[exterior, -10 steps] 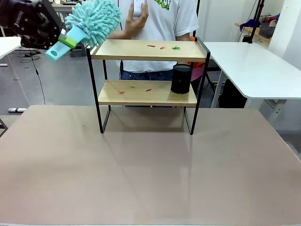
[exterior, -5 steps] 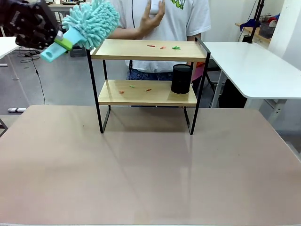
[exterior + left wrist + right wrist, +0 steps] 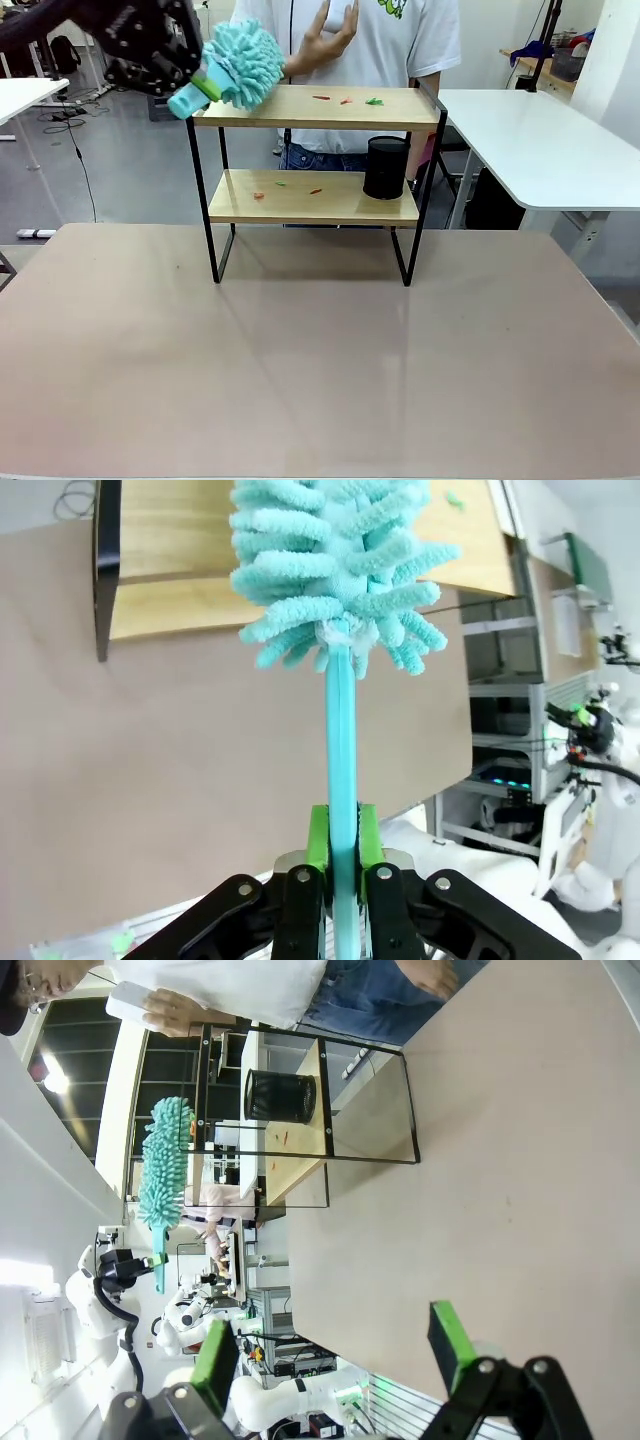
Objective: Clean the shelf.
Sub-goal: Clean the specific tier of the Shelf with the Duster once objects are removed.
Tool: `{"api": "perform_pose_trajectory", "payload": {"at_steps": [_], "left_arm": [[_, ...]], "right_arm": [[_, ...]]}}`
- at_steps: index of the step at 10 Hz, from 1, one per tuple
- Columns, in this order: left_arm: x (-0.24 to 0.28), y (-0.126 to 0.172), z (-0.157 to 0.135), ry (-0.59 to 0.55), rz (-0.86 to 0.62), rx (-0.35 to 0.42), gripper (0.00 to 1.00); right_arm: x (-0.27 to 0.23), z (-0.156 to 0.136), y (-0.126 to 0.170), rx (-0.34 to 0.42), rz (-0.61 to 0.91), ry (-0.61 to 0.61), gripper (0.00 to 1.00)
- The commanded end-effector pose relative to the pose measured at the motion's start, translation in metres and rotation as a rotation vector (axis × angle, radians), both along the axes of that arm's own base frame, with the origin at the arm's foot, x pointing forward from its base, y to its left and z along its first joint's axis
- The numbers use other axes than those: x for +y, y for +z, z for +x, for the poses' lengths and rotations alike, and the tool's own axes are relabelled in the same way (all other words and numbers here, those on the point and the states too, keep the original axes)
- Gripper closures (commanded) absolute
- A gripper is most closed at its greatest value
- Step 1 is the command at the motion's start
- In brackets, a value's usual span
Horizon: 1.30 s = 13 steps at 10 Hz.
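shelf (image 3: 300, 108) stands on the tan tabletop (image 3: 320, 370); left gripper (image 3: 343, 832) clamped on a teal duster (image 3: 240, 62), its head at the shelf's top-left corner; coloured scraps (image 3: 345, 100) lie unswept on both shelf boards; right gripper (image 3: 333, 1352) fingers apart, empty; cleaning judged barely begun.

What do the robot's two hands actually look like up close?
Both are black two-finger claws. The left gripper is built from jointed black links with round silver pivot pins, and its fingertips carry bright green pads. The right gripper is the same make: slim black fingers, silver pins and flat pads of the same green.
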<state>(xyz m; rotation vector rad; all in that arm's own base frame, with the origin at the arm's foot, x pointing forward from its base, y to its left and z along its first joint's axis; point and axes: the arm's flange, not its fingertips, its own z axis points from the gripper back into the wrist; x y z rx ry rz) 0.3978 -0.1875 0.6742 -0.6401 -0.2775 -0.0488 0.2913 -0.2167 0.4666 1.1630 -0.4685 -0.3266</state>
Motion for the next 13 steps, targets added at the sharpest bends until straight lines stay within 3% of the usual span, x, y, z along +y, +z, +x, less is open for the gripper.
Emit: {"api": "perform_pose_trajectory", "payload": {"at_steps": [1,6,8,10,13], "left_arm": [[-0.018,0.019,0.023,0.034,0.068,0.032,0.88],[-0.073,0.008,0.045,-0.069,0.146,0.043,0.88],[-0.108,0.002,0.043,-0.194,0.160,0.023,0.88],[-0.124,-0.002,0.039,-0.328,0.152,0.064,0.88],[-0.104,0.013,0.019,-0.632,0.155,0.197,0.88]], "right_arm": [[0.001,0.002,0.000,-0.035,0.003,-0.001,0.00],[0.001,0.002,0.000,-0.035,0.003,-0.001,0.00],[0.001,0.002,0.000,-0.035,0.003,-0.001,0.00],[0.001,0.002,0.000,-0.035,0.003,-0.001,0.00],[0.001,0.002,0.000,-0.035,0.003,-0.001,0.00]]}}
